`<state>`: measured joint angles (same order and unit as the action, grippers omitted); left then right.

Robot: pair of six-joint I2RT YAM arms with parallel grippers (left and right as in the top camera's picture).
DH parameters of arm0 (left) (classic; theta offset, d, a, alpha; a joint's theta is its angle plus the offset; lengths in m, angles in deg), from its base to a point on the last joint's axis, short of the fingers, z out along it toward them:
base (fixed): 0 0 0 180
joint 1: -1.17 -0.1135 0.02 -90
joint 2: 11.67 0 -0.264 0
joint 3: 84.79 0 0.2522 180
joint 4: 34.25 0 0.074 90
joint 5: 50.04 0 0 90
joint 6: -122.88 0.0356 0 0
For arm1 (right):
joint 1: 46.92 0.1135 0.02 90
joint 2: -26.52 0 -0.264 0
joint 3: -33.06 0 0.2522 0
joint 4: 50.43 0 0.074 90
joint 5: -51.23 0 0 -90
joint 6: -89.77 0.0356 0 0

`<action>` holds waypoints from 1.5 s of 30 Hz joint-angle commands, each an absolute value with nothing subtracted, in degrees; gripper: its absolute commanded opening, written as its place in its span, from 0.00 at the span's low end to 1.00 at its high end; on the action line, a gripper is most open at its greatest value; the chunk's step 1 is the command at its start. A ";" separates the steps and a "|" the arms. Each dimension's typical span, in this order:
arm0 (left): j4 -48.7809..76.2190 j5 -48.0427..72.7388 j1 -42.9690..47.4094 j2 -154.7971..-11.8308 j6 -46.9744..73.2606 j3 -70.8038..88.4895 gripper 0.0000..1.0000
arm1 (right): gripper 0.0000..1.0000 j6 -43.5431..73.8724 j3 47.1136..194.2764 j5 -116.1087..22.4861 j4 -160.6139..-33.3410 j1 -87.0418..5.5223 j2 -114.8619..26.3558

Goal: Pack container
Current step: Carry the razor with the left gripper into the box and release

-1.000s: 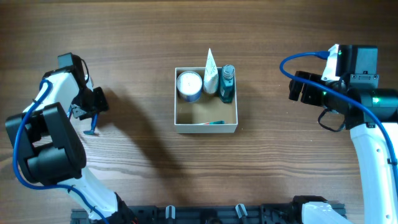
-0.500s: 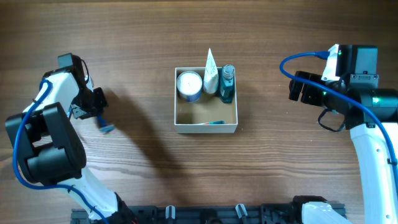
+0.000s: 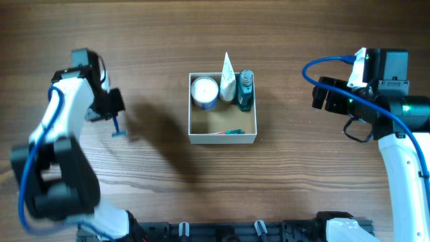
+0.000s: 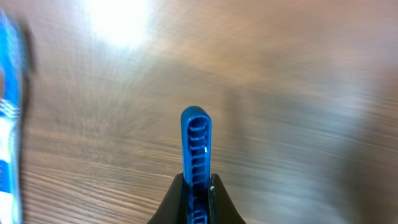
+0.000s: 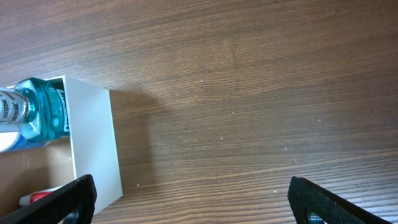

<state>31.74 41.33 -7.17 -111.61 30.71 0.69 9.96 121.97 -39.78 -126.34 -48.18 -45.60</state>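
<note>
The container (image 3: 222,138), a square white-walled box with a tan floor, sits mid-table. It holds a round white-lidded jar (image 3: 204,91), a white tube (image 3: 228,75), a teal bottle (image 3: 246,91) and a thin red-and-teal item (image 3: 226,133) along its near wall. My left gripper (image 3: 113,113) is well left of the container, shut on a blue ribbed handle (image 4: 196,146) that sticks out past the fingertips (image 4: 198,186); it shows in the overhead view (image 3: 118,126). My right gripper (image 3: 321,98) is open and empty right of the container, whose wall (image 5: 92,140) and teal bottle (image 5: 40,112) show in its wrist view.
Bare wood table all around. A blurred blue-and-white streak (image 4: 9,112) runs down the left edge of the left wrist view; I cannot tell what it is. The arms' bases stand at the near left and near right.
My left arm has closed on the blue handle and lifted it a little off the table. The right arm and the container's contents have not moved.
</note>
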 commanded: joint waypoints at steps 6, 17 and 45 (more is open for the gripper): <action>30.23 38.03 20.79 -89.86 57.55 3.18 0.04 | 1.00 9.13 122.13 -38.74 -126.19 -48.29 -46.03; 29.18 38.03 39.19 -97.18 71.71 3.12 0.04 | 1.00 9.11 122.13 -38.74 -126.19 -48.29 -46.03; 30.45 49.81 35.04 -94.73 60.26 4.14 0.56 | 1.00 8.91 122.13 -38.74 -126.32 -48.29 -46.03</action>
<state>28.68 41.81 38.71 -104.24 70.18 3.29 9.94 121.97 -39.76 -126.34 -48.18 -45.60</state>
